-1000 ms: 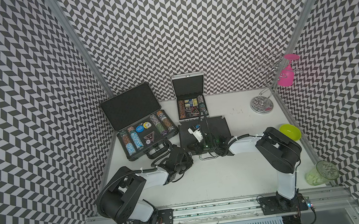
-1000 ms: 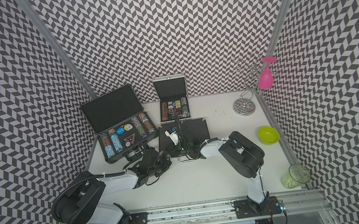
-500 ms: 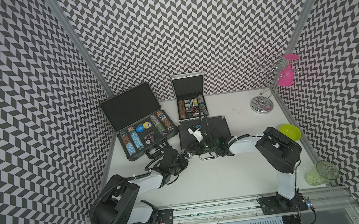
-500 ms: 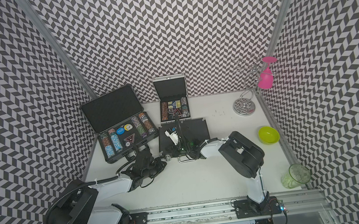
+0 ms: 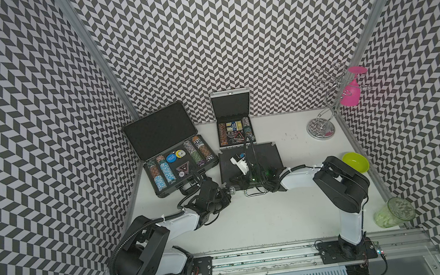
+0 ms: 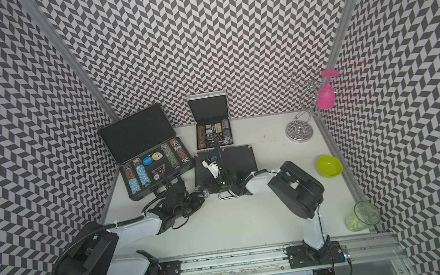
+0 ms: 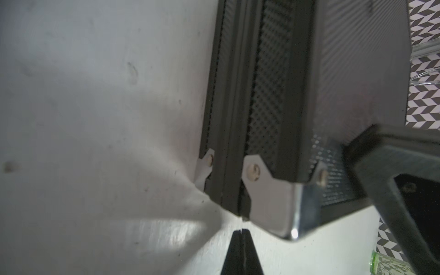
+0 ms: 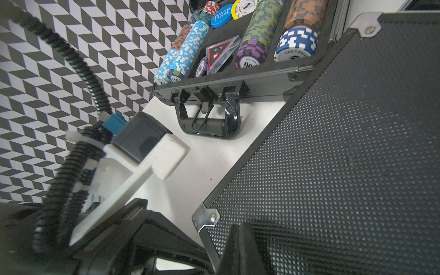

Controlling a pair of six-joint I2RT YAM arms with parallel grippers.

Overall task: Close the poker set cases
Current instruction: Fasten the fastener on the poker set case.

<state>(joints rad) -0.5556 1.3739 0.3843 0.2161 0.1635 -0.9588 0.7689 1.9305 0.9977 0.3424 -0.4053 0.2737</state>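
Left gripper (image 7: 241, 234) is pinched together, parked just off the medium black case (image 7: 273, 95) corner; right gripper (image 8: 239, 228) likewise, held over its lid.

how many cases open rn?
2. The large black case, far left, and the small silver case, centre back, both lids up. The medium black case lies shut. None seem hidden.

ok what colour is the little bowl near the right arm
Lime green. The bowl shows best in a top view.
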